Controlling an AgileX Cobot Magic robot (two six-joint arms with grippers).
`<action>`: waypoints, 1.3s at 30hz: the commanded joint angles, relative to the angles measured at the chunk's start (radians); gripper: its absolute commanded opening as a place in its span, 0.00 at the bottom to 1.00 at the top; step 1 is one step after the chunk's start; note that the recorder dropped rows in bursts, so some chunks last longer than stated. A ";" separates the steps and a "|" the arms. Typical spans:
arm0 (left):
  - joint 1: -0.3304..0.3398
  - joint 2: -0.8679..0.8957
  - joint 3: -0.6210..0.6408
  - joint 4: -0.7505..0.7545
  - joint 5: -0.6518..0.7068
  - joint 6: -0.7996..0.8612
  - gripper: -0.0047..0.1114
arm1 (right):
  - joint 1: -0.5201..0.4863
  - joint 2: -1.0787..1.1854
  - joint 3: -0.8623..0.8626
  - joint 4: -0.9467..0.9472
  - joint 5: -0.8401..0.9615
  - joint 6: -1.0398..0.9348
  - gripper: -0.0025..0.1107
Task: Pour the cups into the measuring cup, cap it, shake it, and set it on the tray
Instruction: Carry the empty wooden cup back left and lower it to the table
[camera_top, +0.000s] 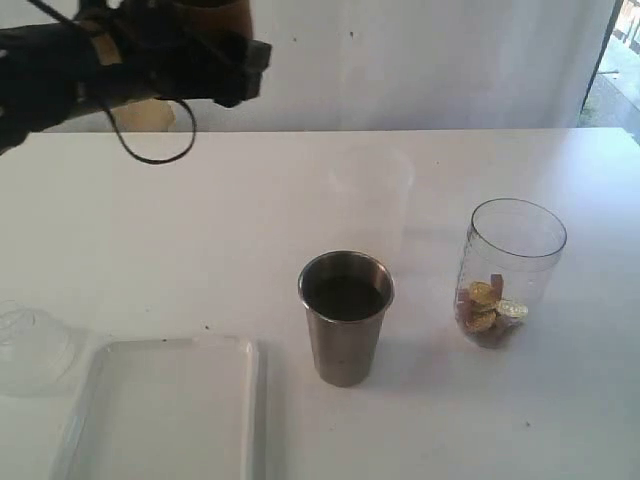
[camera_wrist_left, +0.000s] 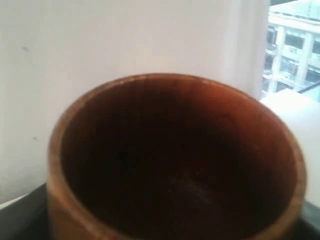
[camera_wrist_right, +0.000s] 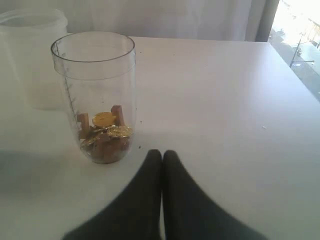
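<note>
Judging by how things lie, you are about a third of the way in. Your left gripper (camera_top: 205, 50) holds the wooden cup (camera_wrist_left: 175, 160) in wide-set jaws, lifted high above the tabletop (camera_top: 200, 230) and far to the left of the measuring cup (camera_top: 510, 270). The wooden cup's inside looks dark and empty, as far as the left wrist view shows. The measuring cup stands upright with gold coins (camera_wrist_right: 107, 120) and brown pieces in its bottom, so the first pour looks done.

The steel tumbler (camera_top: 345, 318) stands upright to the left of the measuring cup, apart from it, with something dark inside, so that pour is ahead of you. Your right gripper (camera_wrist_right: 161, 155) sits low near the measuring cup, its jaws pressed together and holding nothing. The frosted beaker (camera_wrist_right: 35, 55) stands behind the steel tumbler.

The clear domed lid (camera_top: 30, 345) lies on the tabletop well to the left of the measuring cup, so the cup is not yet capped. The tray (camera_top: 170, 410) lies between the lid and the steel tumbler, with nothing on it. Capping, shaking and placing are all left for you.
</note>
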 joint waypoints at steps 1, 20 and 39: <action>0.107 -0.054 0.122 -0.068 -0.136 -0.008 0.04 | 0.002 -0.005 0.005 -0.006 0.000 0.005 0.02; 0.230 0.341 0.386 0.048 -0.810 -0.059 0.04 | 0.002 -0.005 0.005 -0.006 0.000 0.005 0.02; 0.230 0.615 0.293 -0.060 -0.819 -0.041 0.04 | 0.002 -0.005 0.005 -0.006 0.000 0.005 0.02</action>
